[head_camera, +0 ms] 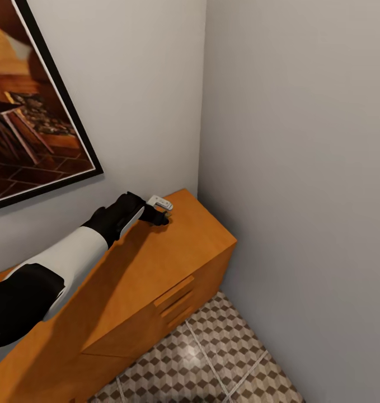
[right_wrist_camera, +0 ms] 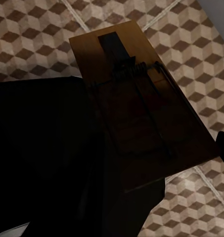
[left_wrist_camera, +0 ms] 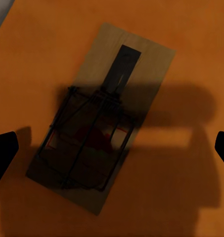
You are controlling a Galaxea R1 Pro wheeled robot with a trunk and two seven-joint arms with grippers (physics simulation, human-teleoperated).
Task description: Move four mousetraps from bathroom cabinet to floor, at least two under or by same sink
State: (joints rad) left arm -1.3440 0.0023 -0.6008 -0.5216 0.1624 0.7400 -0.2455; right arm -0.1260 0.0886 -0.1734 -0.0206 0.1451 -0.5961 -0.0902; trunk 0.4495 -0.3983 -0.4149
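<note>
L pincer [left_wrist_camera: 112,148] wide open over trap [left_wrist_camera: 99,116], which lies flat near cabinet [head_camera: 156,268] top's far wall-side corner. Trap sits skewed to fingers: risk of corner pinch, slip off edge. R pincer state unclear.

Corner of a room w/ two plain pale grey walls [head_camera: 290,112] meeting in a straight vertical seam — no windows in view. A big black-framed picture [head_camera: 27,112] in warm brown tones hangs on the left-hand wall, tilted by the camera angle. Floor [head_camera: 223,358] is large square tiles w/ a small brown, beige & white cube print, pale grout lines, and a soft glare spot — light looks even, shadows soft.
</note>
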